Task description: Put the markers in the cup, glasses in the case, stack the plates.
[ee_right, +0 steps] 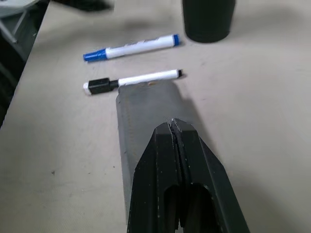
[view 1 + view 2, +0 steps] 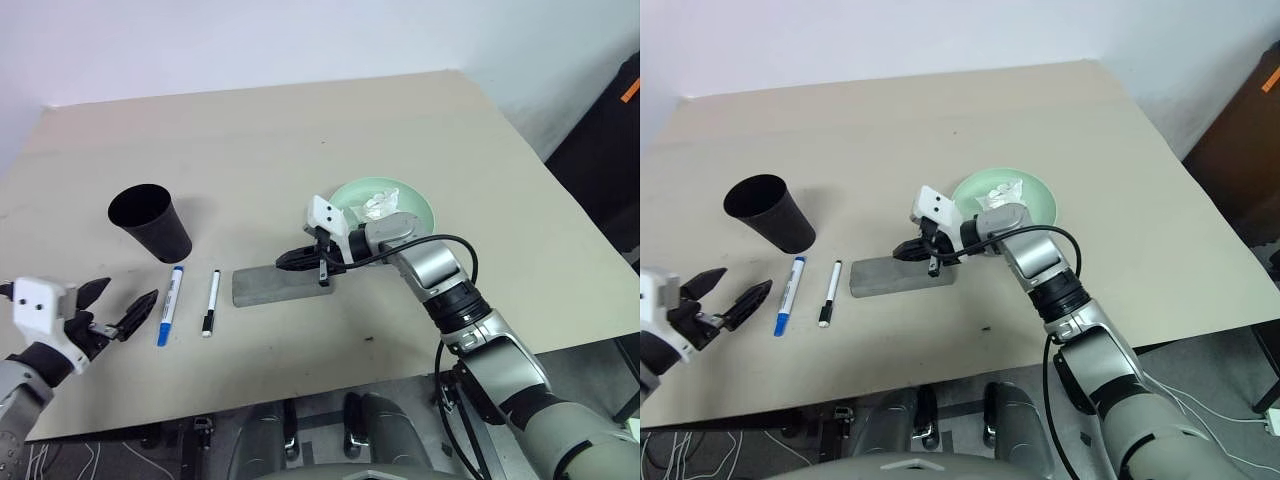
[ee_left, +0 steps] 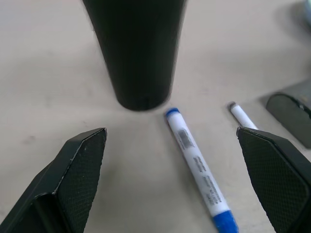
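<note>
The black cup [image 2: 150,222] stands upright at the left. In front of it lie two markers, the blue-capped one [image 2: 170,305] and the black-capped one [image 2: 211,302], side by side. My left gripper [image 2: 125,297] is open just left of the blue-capped marker and low over the table; in the left wrist view the blue-capped marker [image 3: 197,165] lies between its fingers [image 3: 80,162]. The grey case [image 2: 280,285] lies closed right of the markers. My right gripper [image 2: 285,262] is shut and empty just above it. A mint green plate [image 2: 410,225] sits behind. The glasses are hidden.
A crumpled white tissue [image 2: 380,205] lies in the green plate. The beige table [image 2: 300,140] has free room at the back and right. Its front edge runs close in front of my left gripper.
</note>
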### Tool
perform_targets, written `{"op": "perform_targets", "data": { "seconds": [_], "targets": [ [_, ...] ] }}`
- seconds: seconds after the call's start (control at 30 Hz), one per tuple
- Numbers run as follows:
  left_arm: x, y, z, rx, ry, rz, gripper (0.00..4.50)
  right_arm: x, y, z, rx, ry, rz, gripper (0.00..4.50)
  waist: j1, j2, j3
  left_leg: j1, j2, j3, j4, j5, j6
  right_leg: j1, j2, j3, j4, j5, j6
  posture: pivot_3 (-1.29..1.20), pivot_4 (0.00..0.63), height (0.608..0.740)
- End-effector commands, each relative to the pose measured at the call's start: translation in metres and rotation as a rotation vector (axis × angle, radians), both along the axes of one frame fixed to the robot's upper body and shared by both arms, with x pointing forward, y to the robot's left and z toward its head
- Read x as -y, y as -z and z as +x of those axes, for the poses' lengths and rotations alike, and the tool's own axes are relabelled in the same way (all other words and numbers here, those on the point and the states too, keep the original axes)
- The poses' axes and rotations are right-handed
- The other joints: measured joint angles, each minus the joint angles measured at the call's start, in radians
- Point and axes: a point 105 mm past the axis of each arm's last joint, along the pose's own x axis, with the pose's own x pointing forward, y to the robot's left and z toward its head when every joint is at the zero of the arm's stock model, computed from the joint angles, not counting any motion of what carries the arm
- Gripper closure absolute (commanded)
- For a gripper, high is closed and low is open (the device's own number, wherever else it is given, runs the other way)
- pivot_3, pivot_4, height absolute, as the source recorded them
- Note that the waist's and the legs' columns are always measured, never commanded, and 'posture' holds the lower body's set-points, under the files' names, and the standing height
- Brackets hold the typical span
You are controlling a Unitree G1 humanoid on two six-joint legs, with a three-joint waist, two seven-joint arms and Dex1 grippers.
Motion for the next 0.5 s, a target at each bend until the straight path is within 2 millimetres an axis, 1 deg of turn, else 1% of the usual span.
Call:
{"op": "perform_targets", "data": {
  "seconds": [0.03,0.1,0.2,0.33,0.4,0.5],
  "targets": [
    [0.011,0.0,0.003,-0.041,-0.042,0.014,0.0,0.003,-0.026,0.002,0.068,-0.009,0.051,4.46,0.0,0.0,0.0,0.0,0.0,0.0,0.0,0.0,0.0,0.0,0.0,0.0,0.0,0.0,0.0,0.0,0.15,0.74],
    [0.014,0.002,0.004,-0.061,-0.057,-0.003,0.0,0.004,-0.026,0.003,0.075,-0.003,0.045,4.46,0.001,0.0,0.0,0.0,0.0,0.0,0.0,0.0,0.0,0.001,0.0,0.0,0.0,0.0,0.0,0.0,0.15,0.74],
    [0.01,0.012,0.004,-0.121,-0.119,0.008,0.0,0.004,-0.026,0.004,0.082,0.0,0.038,4.46,-0.001,0.0,0.0,0.0,0.0,0.0,0.0,0.0,0.0,0.0,0.001,0.0,0.001,0.0,0.001,0.0,0.15,0.74],
    [0.007,0.018,0.005,-0.205,-0.188,0.02,0.0,0.005,-0.025,0.004,0.082,0.006,0.036,4.46,0.001,0.0,0.0,0.0,0.0,0.0,0.0,0.0,0.0,0.0,0.001,0.0,0.003,0.0,0.001,0.0,0.15,0.74],
    [0.007,0.018,0.007,-0.23,-0.198,0.047,0.0,0.006,-0.024,0.004,0.081,0.012,0.034,4.46,0.002,0.0,0.0,0.0,0.0,0.0,0.001,0.0,0.0,0.0,0.001,0.0,0.003,0.0,0.001,0.0,0.15,0.74],
    [0.013,0.014,0.011,-0.221,-0.167,0.044,0.0,0.007,-0.024,0.004,0.082,0.019,0.035,4.46,0.003,0.0,0.0,0.0,0.0,0.0,0.002,0.0,0.0,0.001,0.001,0.0,0.003,0.001,0.001,0.0,0.15,0.74]
  ]
}}
